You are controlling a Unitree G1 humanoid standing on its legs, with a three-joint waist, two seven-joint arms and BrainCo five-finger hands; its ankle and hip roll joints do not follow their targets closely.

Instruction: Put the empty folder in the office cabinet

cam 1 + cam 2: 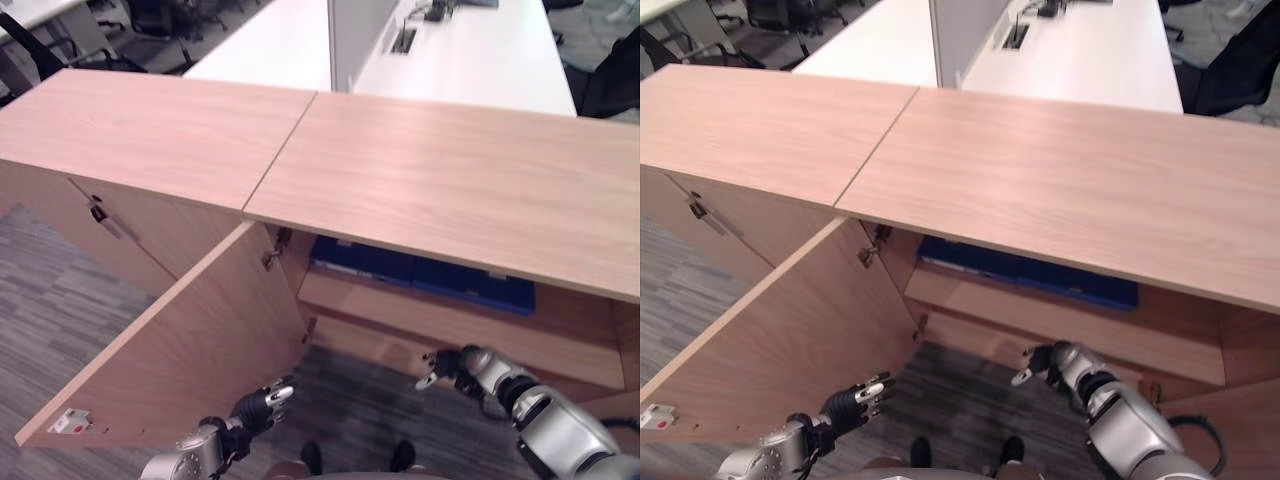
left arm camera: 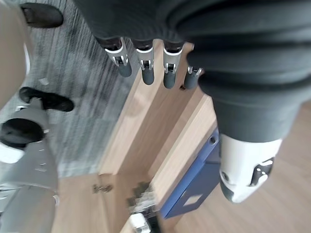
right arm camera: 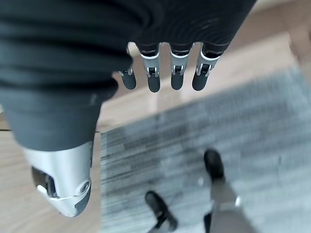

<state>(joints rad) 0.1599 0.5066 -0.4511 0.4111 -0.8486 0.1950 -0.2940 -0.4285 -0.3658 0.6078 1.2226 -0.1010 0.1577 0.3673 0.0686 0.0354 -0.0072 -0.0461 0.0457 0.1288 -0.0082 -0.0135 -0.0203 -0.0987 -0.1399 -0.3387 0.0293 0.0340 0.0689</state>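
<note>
Grey striped carpet (image 1: 50, 290), white desks (image 1: 480, 55) behind, dark office chairs (image 1: 610, 75)

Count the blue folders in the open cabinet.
2 for sure: two blue folders lie flat on the upper shelf, under the cabinet top. The top hides its back part, so more may sit there.

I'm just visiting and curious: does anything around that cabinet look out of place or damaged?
Nothing stands out. The cabinet door hangs wide open, and two blue folders lie flat on the shelf inside. Both hands, the left hand and the right hand, are open, hold nothing and sit low before the opening. I see no damage.
</note>
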